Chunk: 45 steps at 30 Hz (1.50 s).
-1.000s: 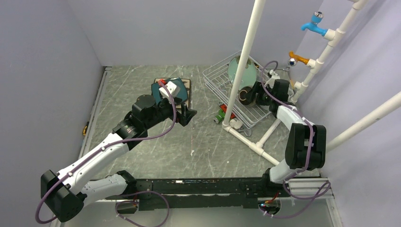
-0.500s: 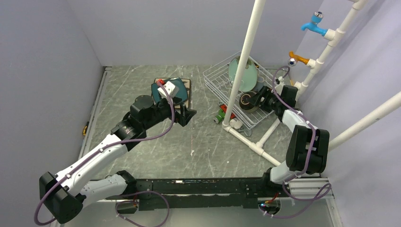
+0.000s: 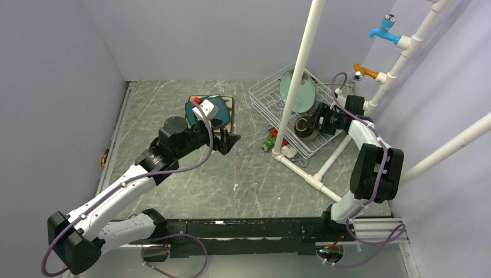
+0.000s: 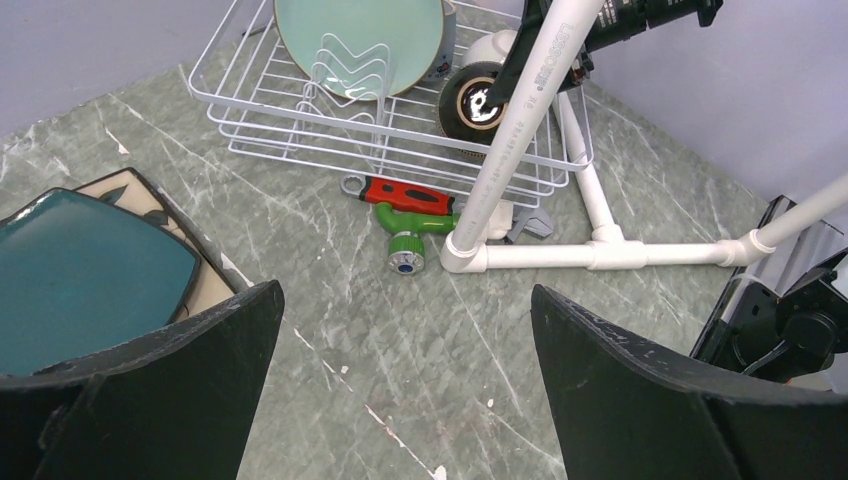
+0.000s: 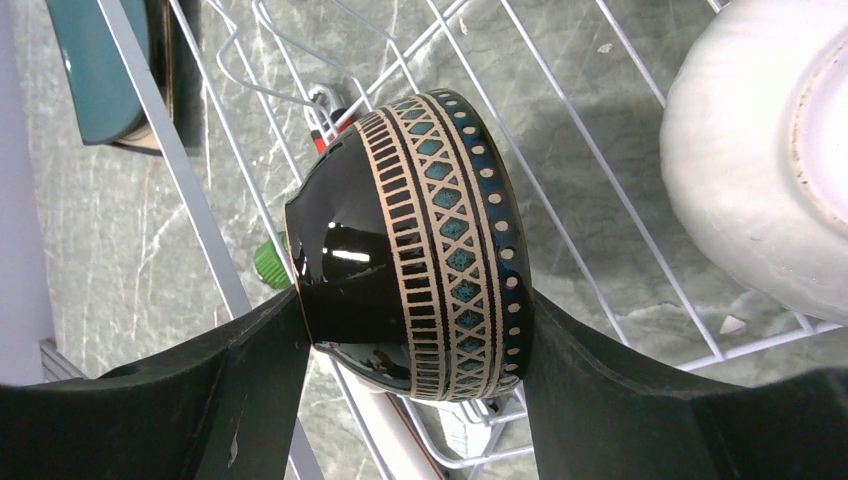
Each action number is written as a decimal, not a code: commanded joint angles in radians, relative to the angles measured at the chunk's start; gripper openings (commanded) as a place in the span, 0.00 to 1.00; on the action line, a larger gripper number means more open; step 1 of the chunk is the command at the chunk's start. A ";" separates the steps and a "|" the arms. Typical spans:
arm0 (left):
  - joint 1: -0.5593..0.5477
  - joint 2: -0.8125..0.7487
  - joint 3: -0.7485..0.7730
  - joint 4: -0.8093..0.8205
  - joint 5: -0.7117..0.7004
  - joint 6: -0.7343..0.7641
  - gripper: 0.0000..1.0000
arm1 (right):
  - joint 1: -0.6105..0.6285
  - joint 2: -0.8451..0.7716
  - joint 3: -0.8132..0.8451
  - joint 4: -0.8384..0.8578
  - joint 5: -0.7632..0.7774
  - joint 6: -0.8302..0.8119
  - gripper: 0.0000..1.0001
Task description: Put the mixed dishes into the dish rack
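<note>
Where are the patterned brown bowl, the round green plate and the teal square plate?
brown bowl (image 5: 440, 230): right wrist view, on its patterned band.
green plate (image 4: 340, 25): left wrist view, middle of its face.
teal plate (image 4: 85, 275): left wrist view, middle of its top face.

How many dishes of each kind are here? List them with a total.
Plates: 3 (mint-green round plate, teal square plate, cream square plate)
Bowls: 2 (brown glazed bowl, white bowl)
Mugs: 1 (small grey-white mug)
Total: 6
</note>
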 commanded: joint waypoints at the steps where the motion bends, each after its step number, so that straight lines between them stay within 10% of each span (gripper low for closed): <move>1: 0.003 -0.013 0.029 0.036 0.015 -0.007 0.99 | -0.003 0.012 0.099 -0.119 -0.008 -0.092 0.17; 35: 0.004 -0.004 0.031 0.038 0.026 -0.010 0.99 | 0.061 0.024 0.241 -0.301 0.421 -0.176 0.86; 45: 0.004 -0.007 0.030 0.041 0.026 -0.012 0.99 | 0.082 -0.072 0.204 -0.256 0.449 -0.160 0.89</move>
